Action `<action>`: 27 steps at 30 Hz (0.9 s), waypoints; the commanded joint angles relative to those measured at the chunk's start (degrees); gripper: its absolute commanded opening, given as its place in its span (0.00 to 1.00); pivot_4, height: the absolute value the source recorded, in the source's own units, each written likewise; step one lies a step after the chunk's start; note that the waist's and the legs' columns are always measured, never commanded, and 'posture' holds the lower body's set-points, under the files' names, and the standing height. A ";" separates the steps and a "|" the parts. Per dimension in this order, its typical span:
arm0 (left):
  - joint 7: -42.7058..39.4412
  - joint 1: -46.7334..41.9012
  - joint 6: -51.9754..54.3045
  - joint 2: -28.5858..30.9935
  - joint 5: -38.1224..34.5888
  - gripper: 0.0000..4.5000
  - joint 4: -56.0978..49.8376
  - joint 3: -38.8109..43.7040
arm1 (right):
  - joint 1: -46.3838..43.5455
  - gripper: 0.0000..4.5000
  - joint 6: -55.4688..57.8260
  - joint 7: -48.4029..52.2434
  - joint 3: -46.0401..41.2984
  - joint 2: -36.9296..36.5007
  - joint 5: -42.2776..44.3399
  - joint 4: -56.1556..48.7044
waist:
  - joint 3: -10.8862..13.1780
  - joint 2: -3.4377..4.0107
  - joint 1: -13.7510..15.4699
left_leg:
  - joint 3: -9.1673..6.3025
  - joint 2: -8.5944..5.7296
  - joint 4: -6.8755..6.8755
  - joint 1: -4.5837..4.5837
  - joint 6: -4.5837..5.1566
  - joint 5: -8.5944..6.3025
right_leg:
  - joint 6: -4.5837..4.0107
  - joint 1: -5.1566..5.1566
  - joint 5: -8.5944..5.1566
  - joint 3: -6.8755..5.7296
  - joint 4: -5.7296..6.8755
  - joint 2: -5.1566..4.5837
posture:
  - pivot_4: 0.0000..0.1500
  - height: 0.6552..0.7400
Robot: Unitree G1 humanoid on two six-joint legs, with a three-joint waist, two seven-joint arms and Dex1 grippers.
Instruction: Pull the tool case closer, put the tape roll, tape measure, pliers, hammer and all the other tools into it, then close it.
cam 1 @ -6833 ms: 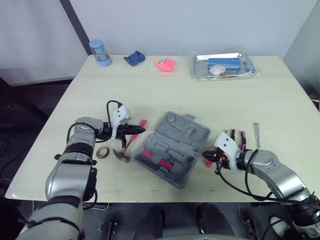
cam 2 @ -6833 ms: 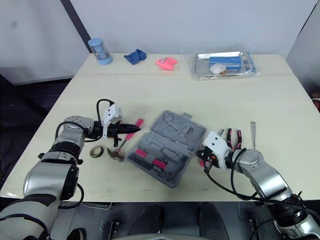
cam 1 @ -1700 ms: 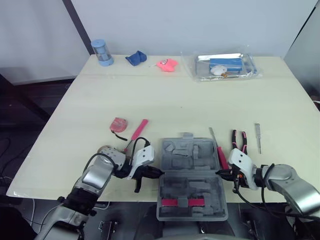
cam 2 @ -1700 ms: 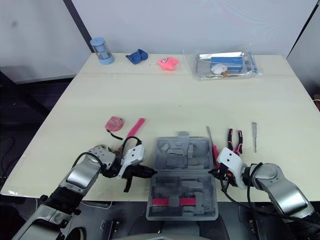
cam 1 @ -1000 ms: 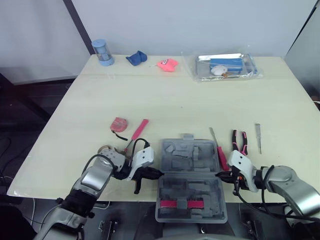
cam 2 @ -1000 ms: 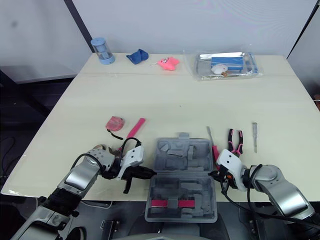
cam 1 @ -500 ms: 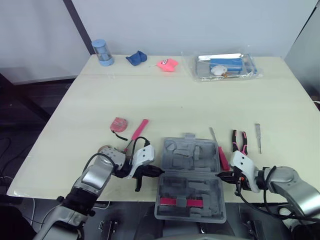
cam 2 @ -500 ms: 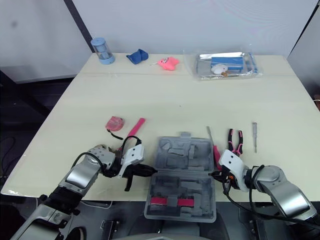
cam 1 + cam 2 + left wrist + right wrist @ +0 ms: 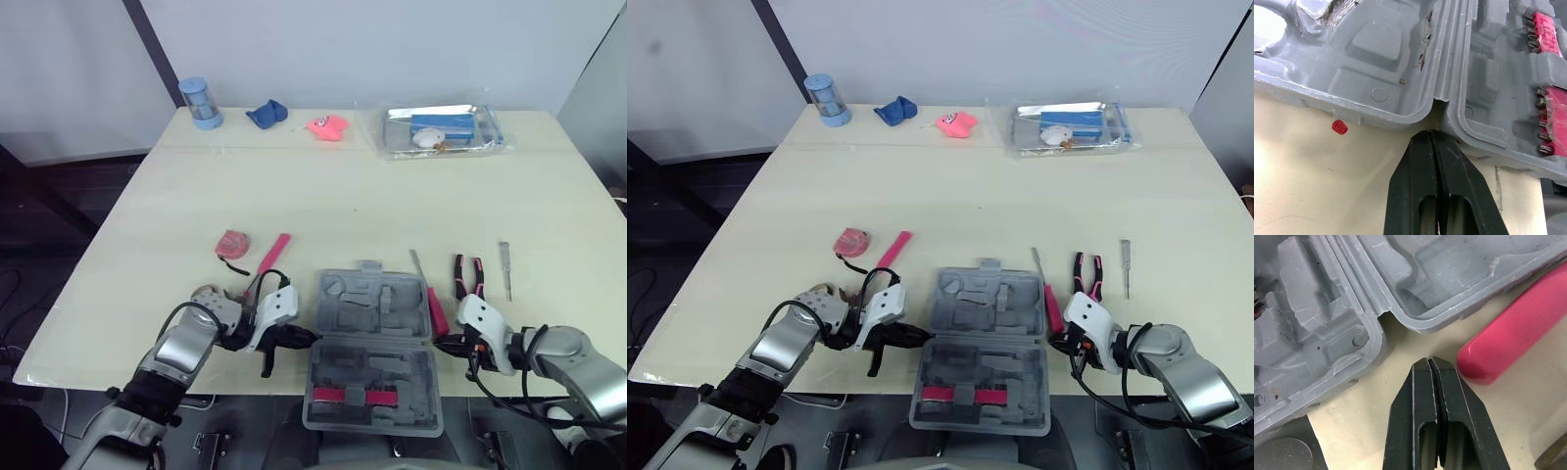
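The case is found open at the bottom centre of the left eye view. Its far half is laid flat on the table, and its near half, in which pink bits are racked, appears to be carried partly past the table's near edge.

The left gripper is set at the left end of the hinge line, with its fingers pressed together and nothing held. The right gripper is set at the right end of the hinge line, likewise pinched closed and empty.

No tool is seen inside the case. The tape measure and hammer are placed at centre left, and the tape roll is partly hidden by the left arm. The pliers and a slim driver are placed at centre right. A pink-handled screwdriver is laid just beside the case's right wall.

Hazards noted:
- The case could be tipped off the table if it is drawn any nearer, since its near half is judged to be only partly supported.
- The screwdriver could be knocked or rolled if the right gripper is swung out, as its handle is just beside the fingertips.
- The tape roll could be swept by the left forearm when that arm is lifted away.
- A grasp will be missed if the fingers are not spread before a tool is reached.
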 commanded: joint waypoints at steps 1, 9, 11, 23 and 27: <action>0.03 0.89 -0.39 0.72 -0.42 0.01 -1.63 0.06 | 0.29 0.00 -1.11 0.49 -2.58 -1.02 0.74 -0.71 | 0.00 0.00 0.01 | 0.00 0.00 0.00 0.00 0.00 0.00 | 0.00 0.00 0.00 0.00 0.00 0.00 | 1.00 1.00; 1.19 1.42 -1.71 1.82 -2.16 0.01 -1.70 3.07 | 2.94 0.00 -4.21 -0.34 -8.44 0.50 3.09 -0.36 | 0.00 0.00 -0.01 | 0.00 0.00 0.00 0.00 0.00 0.00 | 0.00 0.00 0.00 0.00 0.00 0.00 | 1.00 1.00; 1.65 2.40 -2.65 2.54 -3.75 0.01 -2.73 5.72 | 4.97 0.00 -7.53 0.58 -11.72 1.49 5.22 -0.53 | 0.00 0.00 0.00 | 0.00 0.00 0.00 0.00 0.00 0.00 | 0.00 0.00 0.00 0.01 -0.01 0.00 | 1.00 1.00; 4.02 21.18 -0.74 4.95 -23.59 0.01 -11.04 35.59 | 16.66 0.00 -26.24 3.99 -33.35 7.08 12.90 10.17 | 0.01 0.01 -0.03 | 0.20 0.06 -0.12 0.29 0.01 -0.01 | -0.01 0.22 -0.01 0.13 -0.04 -0.03 | 1.00 1.00; 6.72 26.24 -2.24 4.00 -25.20 0.01 -6.87 44.28 | 17.61 0.00 -31.52 5.13 -37.91 6.97 12.70 17.76 | 0.01 0.02 0.03 | 0.35 0.08 -0.28 0.75 0.02 -0.03 | -0.02 0.61 -0.03 0.25 -0.16 -0.03 | 1.00 1.00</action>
